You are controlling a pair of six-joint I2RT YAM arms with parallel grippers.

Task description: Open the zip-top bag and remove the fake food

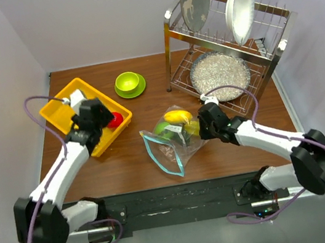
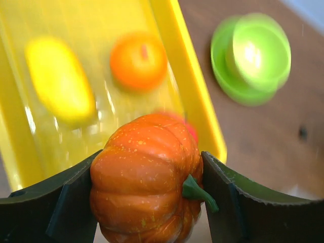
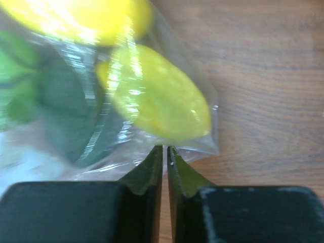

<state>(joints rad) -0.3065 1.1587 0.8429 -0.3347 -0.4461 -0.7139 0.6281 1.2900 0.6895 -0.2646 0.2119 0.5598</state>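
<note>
The left pincer [image 2: 152, 172] clamps an orange toy pumpkin [image 2: 144, 192] above the yellow tray [image 1: 54, 108] at the worktop's left edge, where 1 yellow piece [image 2: 59, 81], 1 orange piece [image 2: 138, 61] and 1 red piece [image 1: 115, 120] lie. A green bowl [image 1: 127, 80] sits near the rear edge. Mid-worktop, the clear bag [image 1: 169, 153], teal strip [image 1: 155, 154] on its left, holds a yellow fruit [image 1: 177, 116] and a green fruit [image 1: 165, 128]. At the bag's right edge the right pincer [image 3: 165, 149] has its jaws almost together; whether they pinch the plastic cannot be told.

Clear zip-top bag [image 1: 169, 153] flat mid-table, teal mouth open; fake food [image 1: 177, 117] inside.
</note>
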